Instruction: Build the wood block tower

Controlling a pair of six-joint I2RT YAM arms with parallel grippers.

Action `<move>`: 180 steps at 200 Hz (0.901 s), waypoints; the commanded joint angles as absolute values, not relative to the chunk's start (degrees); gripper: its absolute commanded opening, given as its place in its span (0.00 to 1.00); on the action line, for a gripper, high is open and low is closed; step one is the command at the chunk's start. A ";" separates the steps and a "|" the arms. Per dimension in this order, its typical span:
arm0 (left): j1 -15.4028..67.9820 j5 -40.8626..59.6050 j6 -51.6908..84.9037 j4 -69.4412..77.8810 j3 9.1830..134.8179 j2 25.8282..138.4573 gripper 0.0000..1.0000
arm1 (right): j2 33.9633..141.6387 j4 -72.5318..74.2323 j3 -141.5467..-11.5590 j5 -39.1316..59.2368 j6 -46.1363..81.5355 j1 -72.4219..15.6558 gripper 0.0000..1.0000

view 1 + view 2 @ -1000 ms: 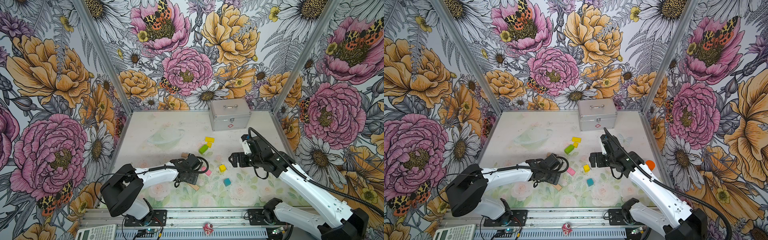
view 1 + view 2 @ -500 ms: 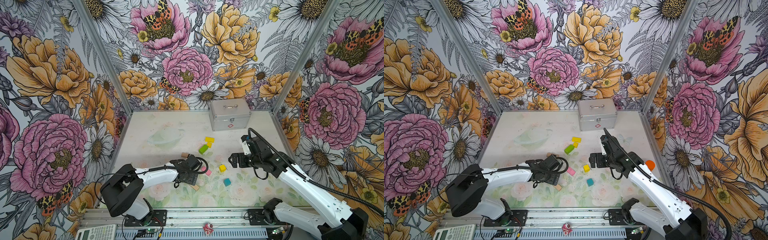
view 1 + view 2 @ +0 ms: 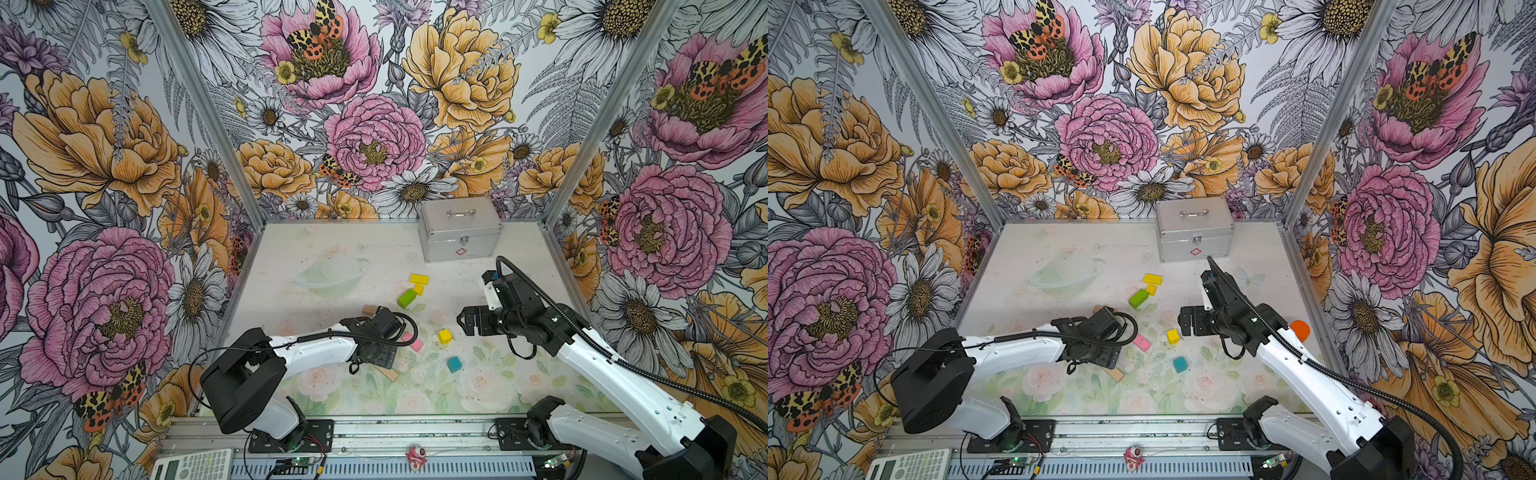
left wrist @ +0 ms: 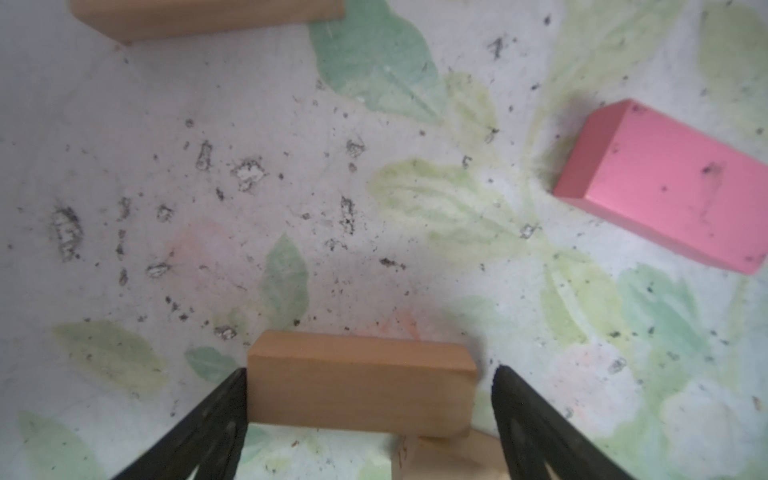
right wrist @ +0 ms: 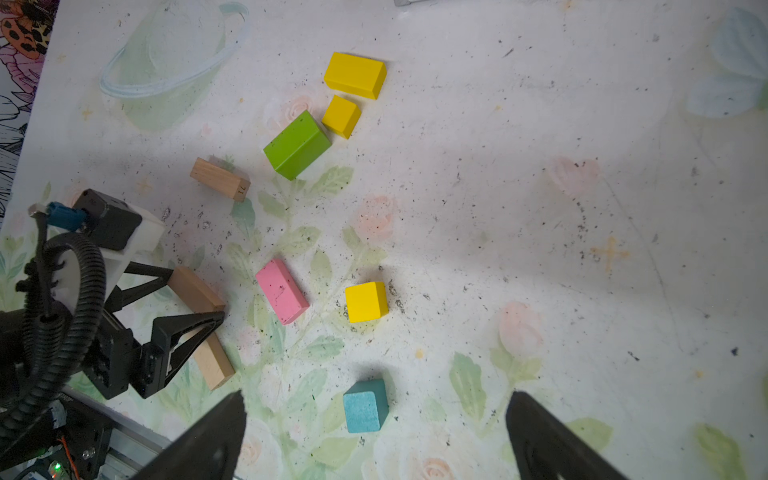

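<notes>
My left gripper (image 4: pixel 370 372) is open and points down, its jaws either side of a tan bar (image 4: pixel 361 386). One finger touches the bar's end and the other stands just off it. That bar rests with one end on a second tan bar (image 5: pixel 212 361), the only stacked wood blocks. A third tan bar (image 5: pixel 220 179) lies apart. The pink slab (image 5: pixel 281 291), yellow cube (image 5: pixel 365 302) and teal cube (image 5: pixel 365 409) lie loose mid-table. The green bar (image 3: pixel 406 298), yellow slab (image 3: pixel 419 279) and small yellow cube (image 3: pixel 418 289) lie farther back. My right gripper (image 3: pixel 467 324) hovers open and empty.
A silver metal case (image 3: pixel 460 232) stands at the back right of the table. A picture is printed on the table top at the back left. Flowered walls close three sides. A calculator (image 3: pixel 193 465) lies below the front rail.
</notes>
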State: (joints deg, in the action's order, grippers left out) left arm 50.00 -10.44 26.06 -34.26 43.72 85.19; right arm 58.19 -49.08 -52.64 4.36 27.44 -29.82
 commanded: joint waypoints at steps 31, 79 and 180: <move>49.47 -10.06 24.74 -34.29 45.24 86.54 0.89 | 57.57 -48.86 -52.55 3.84 27.76 -30.23 1.00; 49.41 -10.63 24.87 -34.34 45.14 87.03 0.87 | 58.35 -48.77 -52.97 3.71 27.60 -30.23 1.00; 46.60 -11.07 25.31 -37.80 49.38 85.68 0.74 | 58.36 -48.70 -53.19 3.45 27.60 -30.26 1.00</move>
State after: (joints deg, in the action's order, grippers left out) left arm 47.94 -10.44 25.08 -36.16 46.15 86.80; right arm 58.24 -49.08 -52.64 4.34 27.42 -29.82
